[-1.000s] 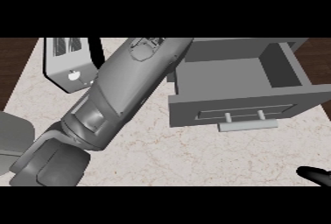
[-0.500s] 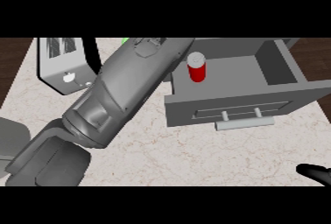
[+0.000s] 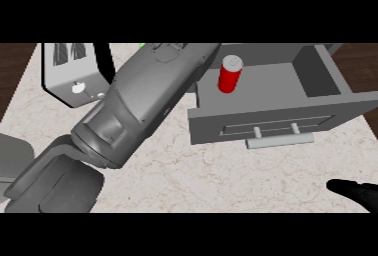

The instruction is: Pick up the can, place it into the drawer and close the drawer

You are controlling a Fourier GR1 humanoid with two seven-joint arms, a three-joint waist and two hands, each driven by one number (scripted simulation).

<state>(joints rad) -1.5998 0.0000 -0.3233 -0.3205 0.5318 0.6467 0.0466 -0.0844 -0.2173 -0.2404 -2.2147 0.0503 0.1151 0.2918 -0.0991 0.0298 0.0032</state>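
A pale marbled worktop (image 3: 221,175) carries an open grey drawer unit (image 3: 280,117) at the far right and a white toaster (image 3: 70,75) at the far left, the two well apart.

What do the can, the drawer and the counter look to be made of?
Can: likely metal, glossy red body with a pale silvery top. Drawer: matte grey, painted metal or plastic, uniform flat colour; its bar handle is a paler grey. Counter: stone-like, probably marble, pale with fine reddish veins.
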